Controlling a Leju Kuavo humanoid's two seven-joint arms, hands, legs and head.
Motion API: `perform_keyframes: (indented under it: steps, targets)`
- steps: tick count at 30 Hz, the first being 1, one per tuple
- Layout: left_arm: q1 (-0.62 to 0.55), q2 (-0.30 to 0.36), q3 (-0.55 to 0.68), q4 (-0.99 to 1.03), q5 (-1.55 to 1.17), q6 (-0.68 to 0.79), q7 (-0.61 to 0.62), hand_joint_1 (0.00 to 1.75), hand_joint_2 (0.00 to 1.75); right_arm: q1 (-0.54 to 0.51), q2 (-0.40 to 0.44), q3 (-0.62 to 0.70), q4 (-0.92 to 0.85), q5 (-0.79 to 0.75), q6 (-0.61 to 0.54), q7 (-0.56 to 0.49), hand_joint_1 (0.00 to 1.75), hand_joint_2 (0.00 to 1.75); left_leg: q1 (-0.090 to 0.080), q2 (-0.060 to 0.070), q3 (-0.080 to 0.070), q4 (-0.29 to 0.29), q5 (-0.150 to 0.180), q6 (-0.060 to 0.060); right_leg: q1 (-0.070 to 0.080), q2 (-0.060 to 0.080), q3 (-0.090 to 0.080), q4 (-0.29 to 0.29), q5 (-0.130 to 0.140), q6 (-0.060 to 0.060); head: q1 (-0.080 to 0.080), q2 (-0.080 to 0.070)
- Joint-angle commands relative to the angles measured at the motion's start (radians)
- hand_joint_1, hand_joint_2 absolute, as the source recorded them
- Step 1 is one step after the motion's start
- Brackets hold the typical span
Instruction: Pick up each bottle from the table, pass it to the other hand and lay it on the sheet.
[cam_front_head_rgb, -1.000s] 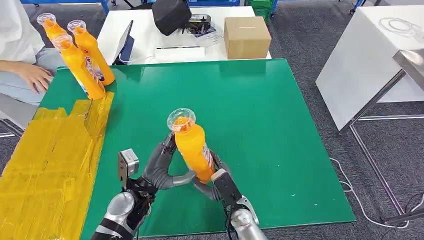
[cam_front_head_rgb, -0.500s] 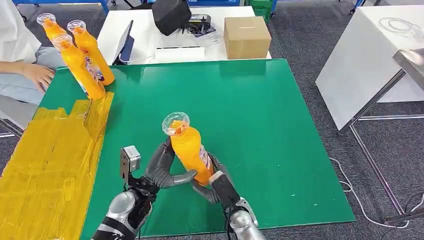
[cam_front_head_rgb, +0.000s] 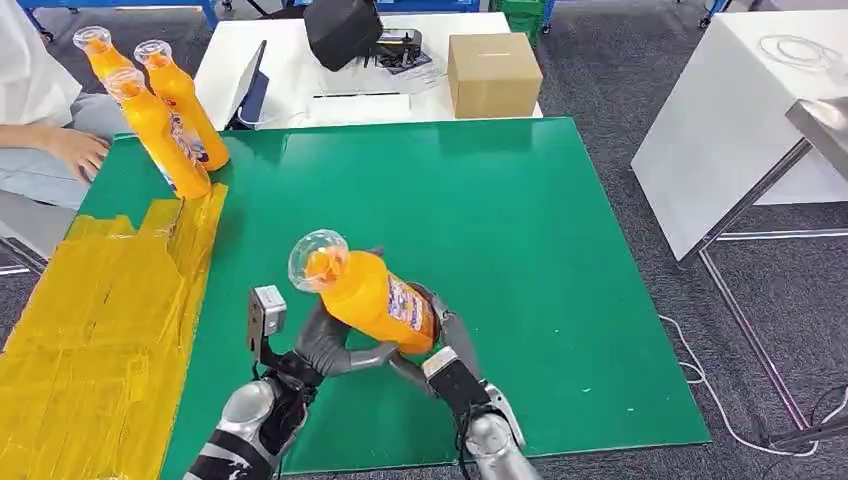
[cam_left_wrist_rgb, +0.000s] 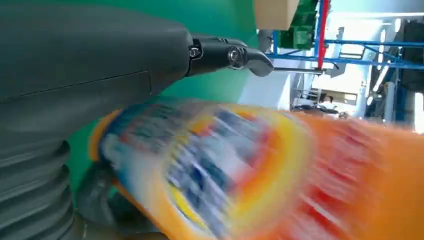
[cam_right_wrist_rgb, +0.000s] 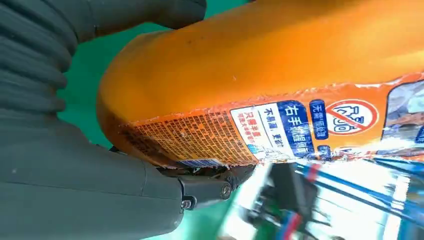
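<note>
Both hands are on the same orange bottle (cam_front_head_rgb: 372, 300), above the near part of the green table (cam_front_head_rgb: 540, 260). The left hand (cam_front_head_rgb: 325, 345) cradles it from below, fingers curled up its side and thumb reaching under the base toward the other hand. The right hand (cam_front_head_rgb: 440, 350) closes on the base end from the opposite side, fingers wrapped round the bottle's bottom. In the right wrist view the grey thumb and a dark finger press the label (cam_right_wrist_rgb: 280, 130) from either side; in the left wrist view the bottle (cam_left_wrist_rgb: 260, 170) lies blurred just beyond the palm, one dark fingertip (cam_left_wrist_rgb: 245, 57) standing past it, so I cannot tell how tightly that hand grips.

Out from the fingers, the bottle's long axis runs tilted, neither upright nor flat: base in the right hand's fingers, body across the left hand's, and clear cap (cam_front_head_rgb: 318, 262) leaning up and away toward the robot's left. That lean is what the handover turns on, since the cap already points toward the yellow sheet (cam_front_head_rgb: 90, 330), which lies beyond the left hand's fingers, well apart from the right hand.

My reading is a mid-pass, the left hand nearer the sheet and best placed to receive. Three more bottles (cam_front_head_rgb: 160, 130) stand far beyond the fingers, at the sheet's far end, near a seated person's hand (cam_front_head_rgb: 70, 150)
</note>
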Motion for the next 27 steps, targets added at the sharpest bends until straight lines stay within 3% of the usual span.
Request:
perform_keyframes:
  steps: [1, 12, 27]
  targets:
    - [-0.033, 0.004, 0.013, 0.076, 0.011, -0.002, 0.006, 0.00, 1.75, -0.006, -0.024, 0.055, -0.078, 0.002, -0.007, -0.001, 1.75, 1.75, 0.001, 0.000, 0.002, 0.000, 0.000, 0.000, 0.001, -0.002, 0.002, -0.001, 0.000, -0.002, 0.000, 0.000]
    - [-0.024, 0.000, 0.024, 0.062, 0.029, -0.004, 0.003, 0.00, 1.75, -0.011, -0.026, 0.067, -0.072, -0.007, -0.014, -0.001, 1.75, 1.75, 0.002, 0.001, 0.003, 0.000, -0.001, -0.001, 0.002, -0.001, 0.004, -0.002, 0.000, -0.002, 0.000, 0.000]
    - [0.007, 0.019, 0.050, -0.055, 0.088, -0.038, -0.017, 0.00, 1.75, -0.031, -0.022, 0.057, 0.074, -0.019, -0.027, 0.006, 1.75, 1.75, 0.001, 0.001, 0.002, 0.000, -0.001, -0.001, 0.001, 0.000, 0.003, -0.001, 0.000, -0.001, 0.000, 0.000]
